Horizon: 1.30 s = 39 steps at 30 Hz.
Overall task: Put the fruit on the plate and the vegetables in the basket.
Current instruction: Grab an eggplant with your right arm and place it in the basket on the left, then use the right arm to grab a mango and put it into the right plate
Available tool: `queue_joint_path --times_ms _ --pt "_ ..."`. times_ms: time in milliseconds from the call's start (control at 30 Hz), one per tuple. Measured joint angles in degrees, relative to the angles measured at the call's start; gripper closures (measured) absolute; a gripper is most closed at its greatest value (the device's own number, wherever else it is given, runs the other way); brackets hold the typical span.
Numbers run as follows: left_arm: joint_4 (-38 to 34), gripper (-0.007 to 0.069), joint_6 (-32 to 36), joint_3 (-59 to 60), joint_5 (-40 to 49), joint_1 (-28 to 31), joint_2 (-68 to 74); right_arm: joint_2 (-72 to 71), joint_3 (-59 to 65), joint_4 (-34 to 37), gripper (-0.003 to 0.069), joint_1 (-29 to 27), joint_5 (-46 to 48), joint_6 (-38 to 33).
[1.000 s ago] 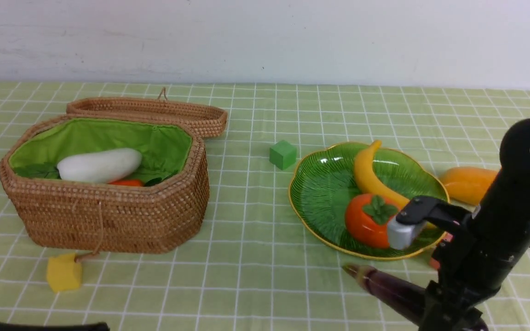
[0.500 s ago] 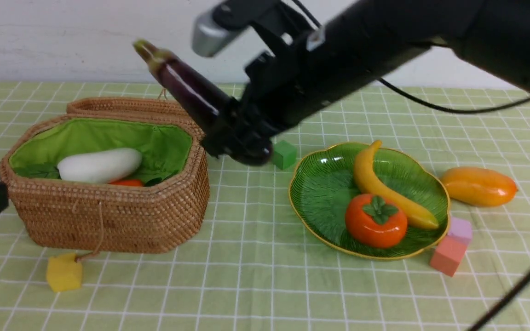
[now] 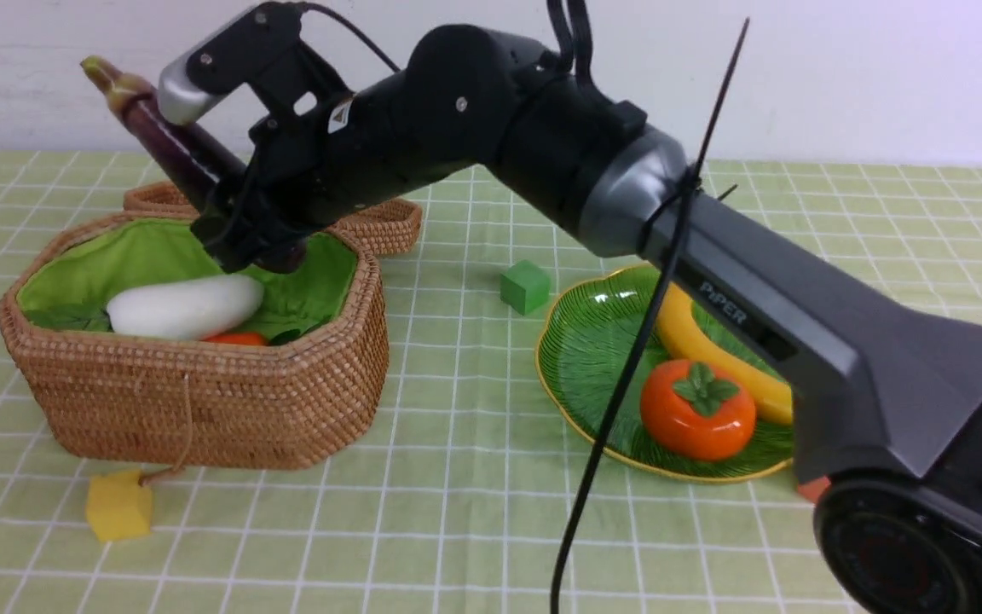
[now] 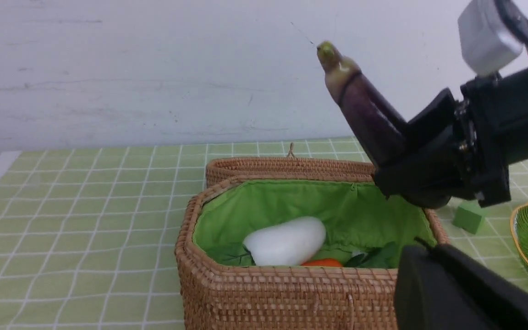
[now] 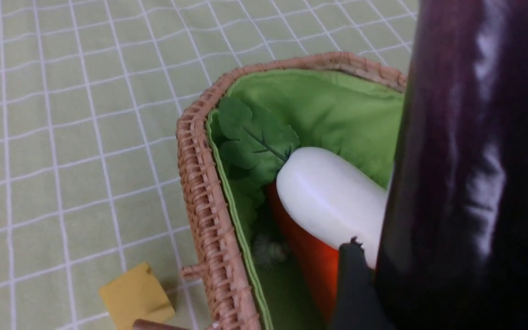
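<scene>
At the left of the counter [image 3: 457, 529], the yellow cube [image 3: 119, 505] sat just in front of the basket [image 3: 201, 409], where the radish [image 3: 187, 307] lay against the carrot [image 3: 236, 338], while the left tool [image 4: 422, 243] was clenched on nothing. Above the basket, the right tool [image 3: 231, 200] gripped the eggplant [image 3: 171, 141], tilted (stem end up), with the wicker lid [image 3: 380, 226] partly hidden behind. Rightward stood the green cube [image 3: 525, 287], then the plate [image 3: 589, 367] bearing persimmon [image 3: 696, 411] and banana [image 3: 713, 354], the right arm [image 3: 713, 256] and its dangling cable [image 3: 619, 401] blocking part of it.
</scene>
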Motion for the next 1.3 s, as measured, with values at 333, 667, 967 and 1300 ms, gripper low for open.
queue_joint_path --times_ms 333,667,967,1300 --pt "0.3 0.0634 -0.3 0.0 0.0 0.0 -0.8 -2.3 -0.6 -7.2 -0.0001 0.0 6.5 3.4" --pt "-9.8 0.0634 2.9 0.0 -4.2 0.0 -0.8 -14.4 -0.2 -23.8 0.0466 0.0 27.8 13.6" --pt "-36.6 0.0634 28.1 0.0 -5.2 0.0 -0.8 -34.5 24.1 -40.7 0.0677 -11.6 27.9 23.1" --pt "-73.4 0.0634 72.8 0.0 1.6 0.0 -0.8 -34.1 42.5 -20.5 0.0547 -44.1 28.0 20.7"
